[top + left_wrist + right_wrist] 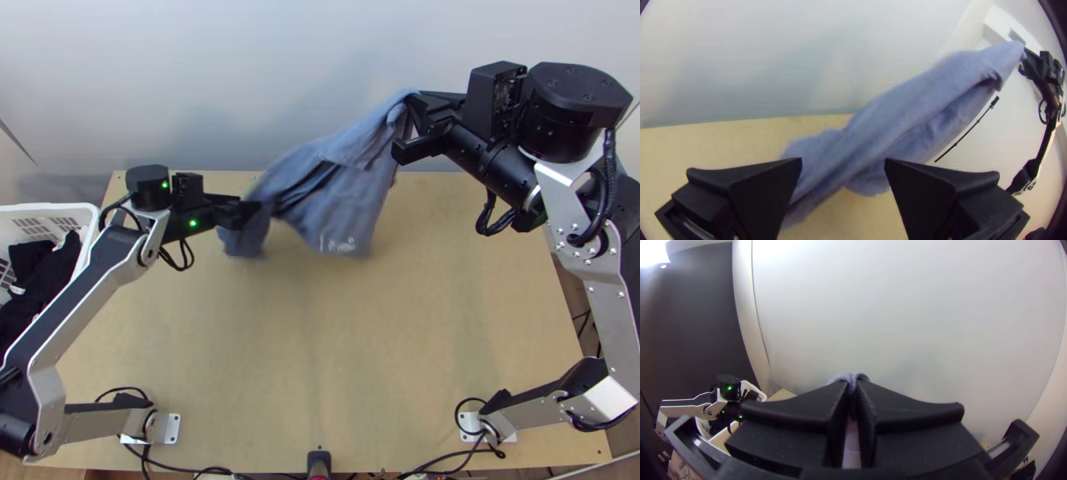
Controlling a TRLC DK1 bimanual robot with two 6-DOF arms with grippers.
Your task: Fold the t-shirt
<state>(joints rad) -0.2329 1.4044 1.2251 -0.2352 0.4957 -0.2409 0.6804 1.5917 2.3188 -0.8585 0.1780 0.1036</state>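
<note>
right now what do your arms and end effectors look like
The left arm and right arm have silver-grey links, black joints and black cables; small green lights mark the left. Left end effector and right end effector: two wide, flat black fingers each.

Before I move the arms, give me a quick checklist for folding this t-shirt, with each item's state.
1. Right tool shut on the t-shirt: ok.
2. Left tool open, ready to grip: ok.
3. Left tool holding cloth: not ok, its fingers stand apart.
4. T-shirt spread flat on the table: not ok, it slants down from the right tool, creased.
5. Lower edge touching the table: cannot tell.
</note>
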